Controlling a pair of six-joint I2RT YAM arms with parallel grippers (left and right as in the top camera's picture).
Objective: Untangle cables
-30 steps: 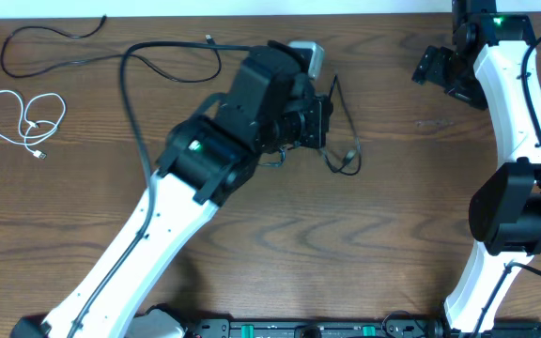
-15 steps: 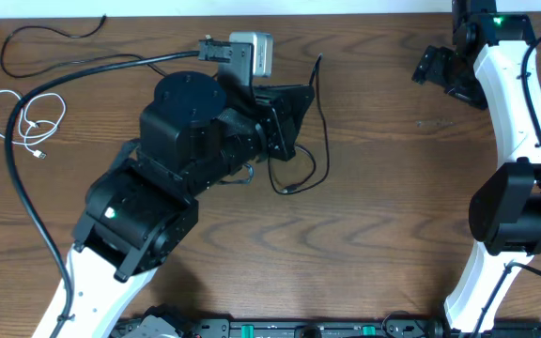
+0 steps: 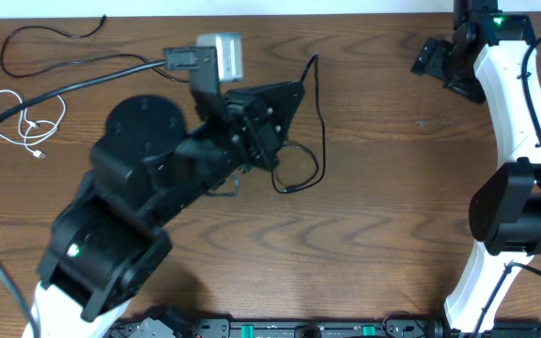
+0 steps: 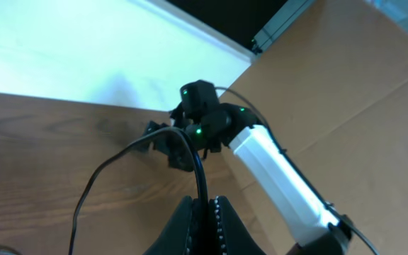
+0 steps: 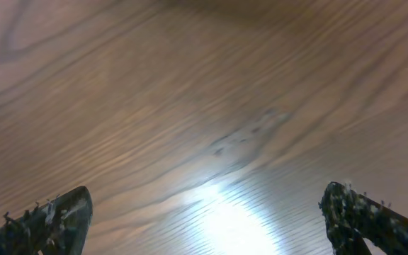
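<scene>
Well, left jaws: shut on a black cord [image 3: 320, 131], to drag it free.
Right jaws: wide, empty, off to the side.
White cord [image 3: 28, 122]: lies alone.

A: Where can a gripper pass on the table [image 3: 393, 216]?
B: Between the black cable [image 3: 319, 117] and the right arm [image 3: 515, 122] the wood is open, right down to the near edge.
A: And leftward?
B: Blocked. The left arm [image 3: 139, 188] fills the middle-left, its thick wire [image 3: 73, 82] crosses toward the white cable [image 3: 28, 127], and a second black cable [image 3: 64, 34] lies by the far edge.
</scene>
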